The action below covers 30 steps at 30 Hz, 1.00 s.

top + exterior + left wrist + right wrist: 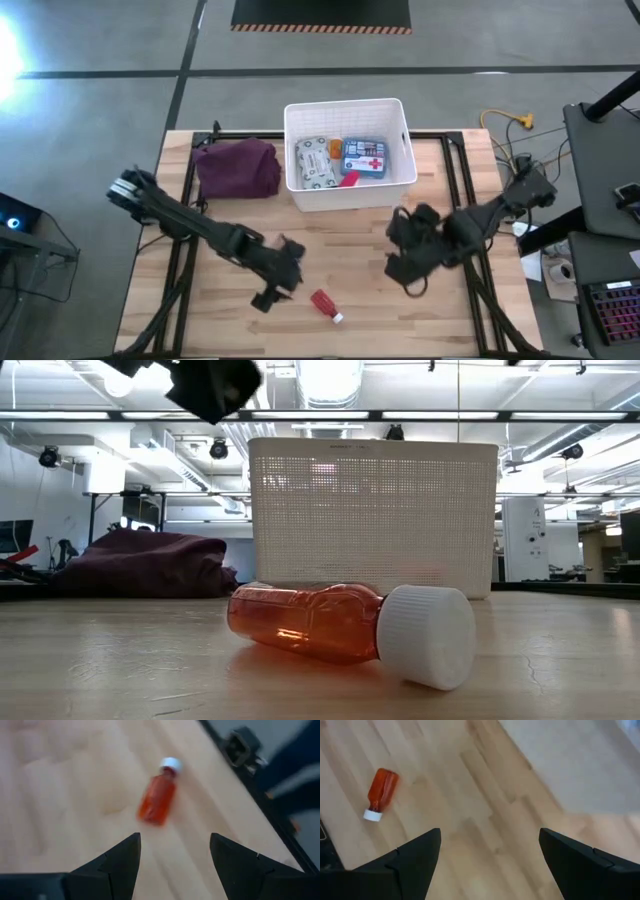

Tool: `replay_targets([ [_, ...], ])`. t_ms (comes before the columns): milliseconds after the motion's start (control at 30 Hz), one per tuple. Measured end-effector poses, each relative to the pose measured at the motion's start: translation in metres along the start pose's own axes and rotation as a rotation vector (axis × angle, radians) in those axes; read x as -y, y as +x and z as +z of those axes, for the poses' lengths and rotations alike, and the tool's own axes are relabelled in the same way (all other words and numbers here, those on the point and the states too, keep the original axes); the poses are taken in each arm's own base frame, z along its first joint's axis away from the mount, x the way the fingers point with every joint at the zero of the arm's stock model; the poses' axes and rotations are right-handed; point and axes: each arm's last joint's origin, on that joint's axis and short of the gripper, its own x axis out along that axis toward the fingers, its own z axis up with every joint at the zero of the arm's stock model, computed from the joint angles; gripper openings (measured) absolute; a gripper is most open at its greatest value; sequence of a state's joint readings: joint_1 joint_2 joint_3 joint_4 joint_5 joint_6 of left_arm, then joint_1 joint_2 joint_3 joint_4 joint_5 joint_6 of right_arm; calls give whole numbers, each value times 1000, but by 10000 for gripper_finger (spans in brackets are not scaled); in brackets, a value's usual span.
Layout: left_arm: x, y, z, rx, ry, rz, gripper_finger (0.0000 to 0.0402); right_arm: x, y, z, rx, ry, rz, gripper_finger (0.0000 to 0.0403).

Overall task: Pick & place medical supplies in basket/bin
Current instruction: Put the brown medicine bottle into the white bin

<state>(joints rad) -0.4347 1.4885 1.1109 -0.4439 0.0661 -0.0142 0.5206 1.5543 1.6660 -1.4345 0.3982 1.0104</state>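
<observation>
Wooden table, one supply left out near its front edge.
Left gripper [272,285], fingers apart, hangs just beside the red bottle [324,304]; lying on its side, it may roll if nudged. Maroon cloth [238,168] rests left of the white basket [300,196], holding patterned packet [313,163], blue box [364,157]. Right gripper [402,250] waits, fingers apart.

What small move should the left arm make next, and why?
Probably lower the left gripper over the red bottle: its fingers are open, the bottle lies on its side just ahead on the table, outside the white basket.
</observation>
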Motion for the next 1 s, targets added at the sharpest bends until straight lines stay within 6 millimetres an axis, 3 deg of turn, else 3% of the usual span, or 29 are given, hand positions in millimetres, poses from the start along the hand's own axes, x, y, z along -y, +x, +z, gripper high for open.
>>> replay_targets([
  [200, -7, 34, 27, -51, 167, -160, 221, -22, -1, -30, -36, 140, -22, 329],
  [500, -21, 74, 51, -147, 205, -95, 221, -39, -1, -71, -82, 137, -84, 329],
  [700, -21, 100, 63, -228, 210, -77, 226, -35, -6, -95, -84, 118, -104, 329],
  [1000, -26, 127, 72, -319, 208, -24, 287, -32, -11, -119, -77, 63, -94, 329],
])
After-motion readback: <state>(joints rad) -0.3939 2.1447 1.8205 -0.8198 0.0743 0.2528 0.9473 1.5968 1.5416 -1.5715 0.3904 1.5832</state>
